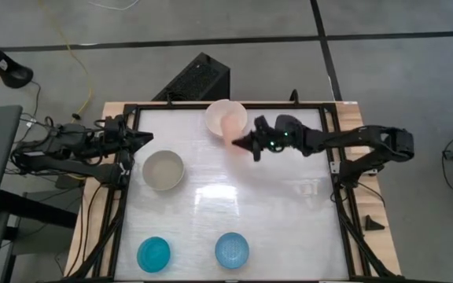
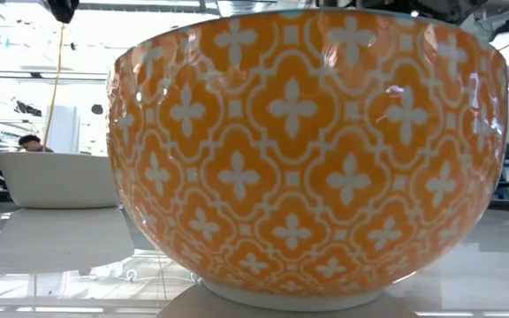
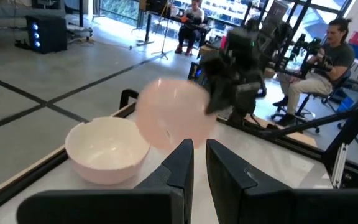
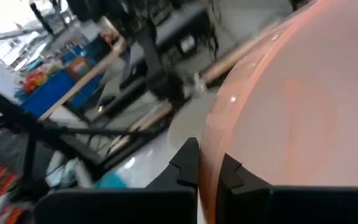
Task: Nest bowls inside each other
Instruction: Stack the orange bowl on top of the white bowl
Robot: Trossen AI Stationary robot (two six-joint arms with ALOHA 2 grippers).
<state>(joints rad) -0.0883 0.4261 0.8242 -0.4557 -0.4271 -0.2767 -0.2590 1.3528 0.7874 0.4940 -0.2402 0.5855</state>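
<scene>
A salmon pink bowl (image 1: pixel 232 127) hangs tipped at the table's far edge, beside and partly over the largest pale pink-white bowl (image 1: pixel 220 112), which stands on its base. My right gripper (image 1: pixel 250 145) is shut on the salmon bowl. The grey-beige bowl (image 1: pixel 163 170) stands at the middle left. The turquoise bowl (image 1: pixel 153 254) and the light blue bowl (image 1: pixel 232 249) stand near the front edge. My left gripper (image 1: pixel 146 137) waits shut at the far left, holding nothing. In the low view one bowl's orange-and-white patterned wall (image 2: pixel 307 150) fills the picture. My right gripper pinches the salmon bowl's rim (image 4: pixel 211 163) between its two fingers, one on each face of the wall. The fingers come level from the table's right side. The bowl (image 3: pixel 173 115) is tipped onto its side and held above the table, next to the pale bowl (image 3: pixel 107 149).
A black frame (image 1: pixel 132 110) runs around the white tabletop. People sit at desks beyond the far edge (image 3: pixel 319 62). A pale bowl (image 2: pixel 60 179) shows at the left of the low view. Bare tabletop (image 1: pixel 274 204) lies between the far bowls and the near ones.
</scene>
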